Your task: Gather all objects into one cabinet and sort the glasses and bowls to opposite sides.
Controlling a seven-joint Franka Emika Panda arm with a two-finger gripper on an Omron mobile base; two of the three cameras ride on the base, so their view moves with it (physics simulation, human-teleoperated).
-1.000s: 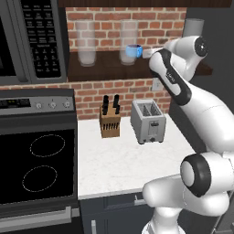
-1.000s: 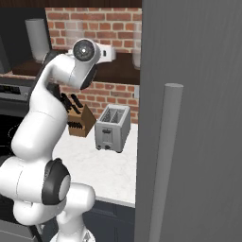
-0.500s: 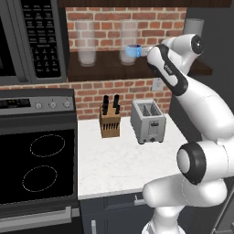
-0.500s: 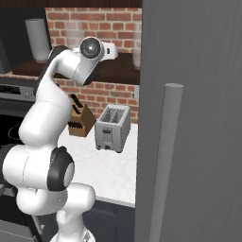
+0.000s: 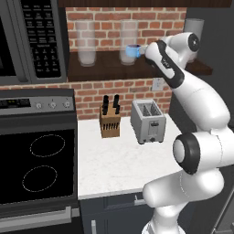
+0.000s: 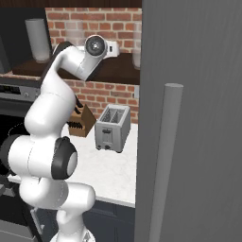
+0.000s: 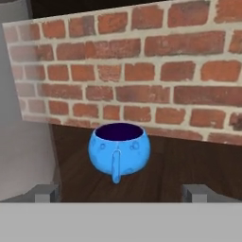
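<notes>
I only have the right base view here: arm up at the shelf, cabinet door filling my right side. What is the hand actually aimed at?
Observer: A small blue mug with a handle, upright on the brown shelf, centred ahead of the gripper.
Operator: Are the fingers around it yet?
Observer: No. Both tips sit wide apart at the bottom of the hand view, short of the mug; the jaws are open.
Operator: Anything crowding it?
Observer: A tall clear glass stands right beside it in the left base view; I cannot tell whether they touch.
</notes>
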